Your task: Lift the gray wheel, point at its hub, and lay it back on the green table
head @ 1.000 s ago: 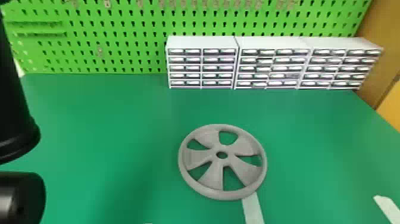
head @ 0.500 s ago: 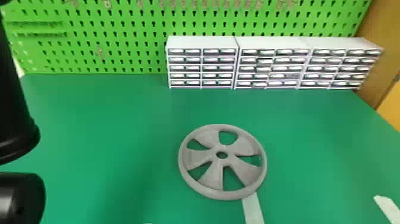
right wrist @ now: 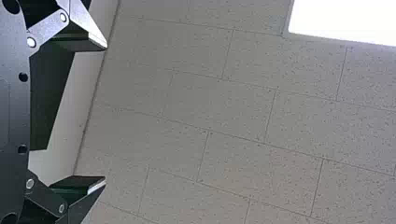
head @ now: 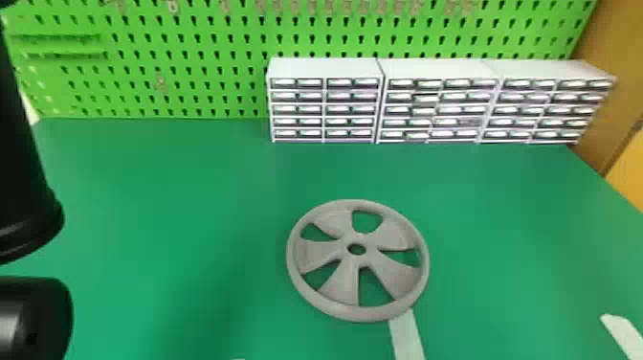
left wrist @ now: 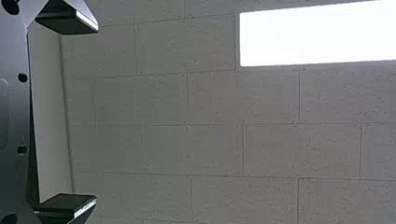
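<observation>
The gray wheel (head: 335, 294) lies flat on the green table (head: 167, 191), a little right of the middle in the head view, its round hub hole facing up. Black parts of my left arm (head: 28, 206) stand at that view's left edge, well apart from the wheel. In the left wrist view my left gripper (left wrist: 96, 114) is open and holds nothing, with ceiling behind it. My right gripper (right wrist: 106, 113), in the right wrist view, is also open and bare, facing the ceiling.
White drawer cabinets (head: 325, 69) line the table's back, before a green pegboard (head: 191, 72). A pale strip (head: 406, 335) meets the wheel's near rim; another strip (head: 624, 335) lies at the near right. A brown panel (head: 607, 95) borders the right side.
</observation>
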`<state>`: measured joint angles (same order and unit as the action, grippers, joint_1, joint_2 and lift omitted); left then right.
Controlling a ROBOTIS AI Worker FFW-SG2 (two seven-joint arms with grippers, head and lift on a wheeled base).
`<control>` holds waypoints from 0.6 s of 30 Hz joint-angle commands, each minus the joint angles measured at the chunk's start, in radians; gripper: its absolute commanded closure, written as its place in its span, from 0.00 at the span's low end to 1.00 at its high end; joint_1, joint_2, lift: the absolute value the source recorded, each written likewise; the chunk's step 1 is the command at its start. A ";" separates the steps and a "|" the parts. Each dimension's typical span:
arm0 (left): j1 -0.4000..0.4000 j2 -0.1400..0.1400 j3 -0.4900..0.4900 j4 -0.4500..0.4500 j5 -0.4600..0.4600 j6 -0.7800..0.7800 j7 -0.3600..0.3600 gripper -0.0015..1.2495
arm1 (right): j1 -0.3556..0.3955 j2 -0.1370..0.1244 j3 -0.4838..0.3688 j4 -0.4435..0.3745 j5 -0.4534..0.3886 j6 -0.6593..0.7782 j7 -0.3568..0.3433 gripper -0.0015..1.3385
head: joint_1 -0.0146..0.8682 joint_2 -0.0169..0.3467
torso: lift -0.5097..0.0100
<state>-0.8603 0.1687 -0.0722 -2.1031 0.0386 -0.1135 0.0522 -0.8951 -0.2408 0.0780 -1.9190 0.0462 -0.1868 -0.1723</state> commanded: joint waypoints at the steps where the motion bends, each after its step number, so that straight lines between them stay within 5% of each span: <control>1: 0.003 0.000 -0.003 0.000 -0.008 0.000 0.003 0.02 | 0.005 0.000 0.000 0.005 0.004 0.001 -0.004 0.20 | 0.80 0.18 | 0.80; 18: 0.027 0.000 -0.011 0.035 -0.006 0.011 0.023 0.02 | 0.031 0.005 0.011 0.026 0.004 0.023 -0.010 0.20 | 0.80 0.18 | 0.80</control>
<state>-0.8425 0.1687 -0.0771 -2.0884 0.0328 -0.1096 0.0702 -0.8776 -0.2377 0.0883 -1.9028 0.0506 -0.1720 -0.1824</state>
